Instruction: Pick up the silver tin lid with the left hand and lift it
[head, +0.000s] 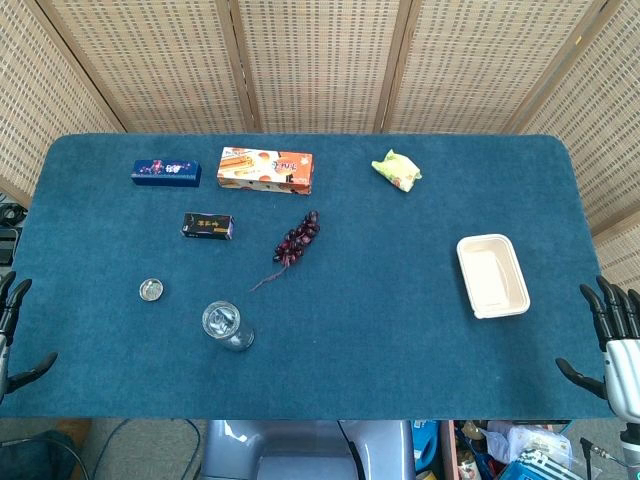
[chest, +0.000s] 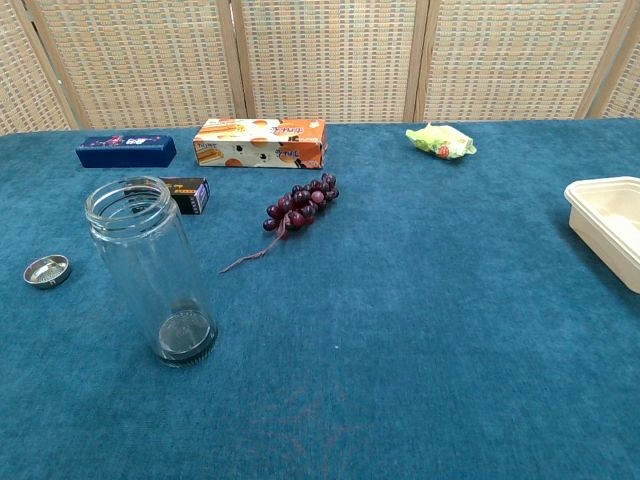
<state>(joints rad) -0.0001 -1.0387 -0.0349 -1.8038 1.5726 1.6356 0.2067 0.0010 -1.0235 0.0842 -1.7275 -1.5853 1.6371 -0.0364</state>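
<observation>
The silver tin lid (head: 151, 290) lies flat on the blue table (head: 400, 330), to the right of the left hand's fingers (head: 12, 300) and off toward the table's middle, well apart from them. It is small, round and shallow, with a thin raised rim and a dull shiny face. It sits so low that fingers closing on it could slide over the rim or push it along the cloth instead of catching it.

The empty glass jar (chest: 150, 265) stands upright near the lid, on the side away from the left hand (head: 15, 335). A reach that overshoots could knock it over, I judge.

The left hand hangs above the table's edge, holding nothing, fingers spread. It shows only at the edge of the head view, so its exact pose is hard to read. The right hand (head: 612, 340) waits at the opposite edge, fingers apart and empty.
</observation>
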